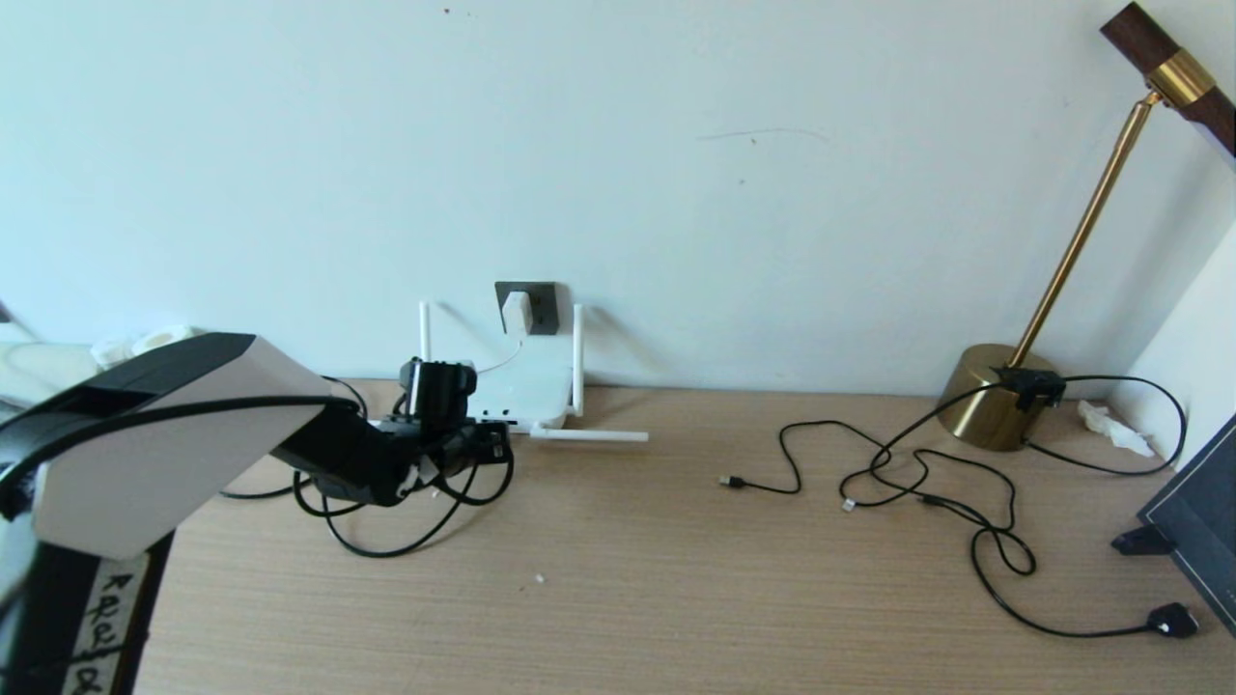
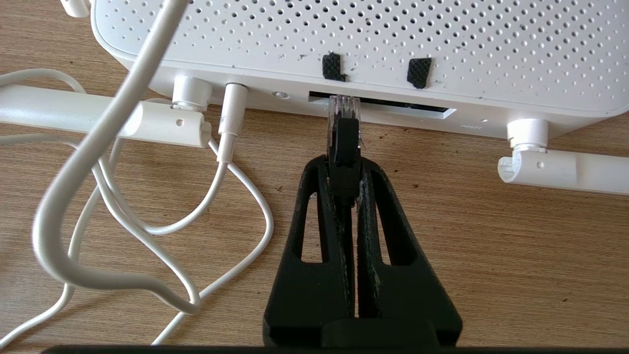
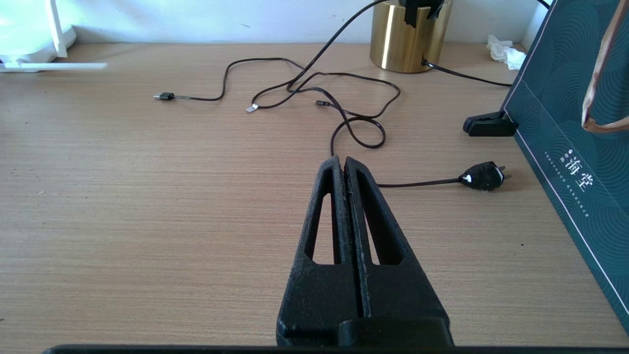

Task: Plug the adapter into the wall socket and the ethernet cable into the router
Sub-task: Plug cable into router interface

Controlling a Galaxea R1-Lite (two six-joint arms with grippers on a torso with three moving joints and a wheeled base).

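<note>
Black and closed together, the left gripper (image 2: 345,169) fills the lower part of the left wrist view, its 2 fingers clamped on the plug of the ethernet cable (image 2: 344,142). The plug's clear tip sits right at the dark port slot on the edge of the router (image 2: 442,44); it seems to be just entering the slot, though whether it has seated fully cannot be told from here. From the head view, the left arm reaches across the desk (image 1: 676,579) to the router's front edge, with black cable looped on the wood beneath it.

The adapter (image 1: 516,313) already sits in the wall socket (image 1: 541,307) above the router, and its thin white cord (image 2: 231,147) runs into the router's edge just beside the ethernet plug. So the first half of the task looks done, and the cable insertion is the step in hand.

Next, the left gripper likely needs a straight push along the plug's axis, kept level with the slot, before letting go.

The right gripper (image 3: 341,167) hangs idle over bare wood, fingers pressed together on nothing, near thin black cables (image 3: 344,98) and well apart from a brass lamp base (image 3: 405,34).
</note>
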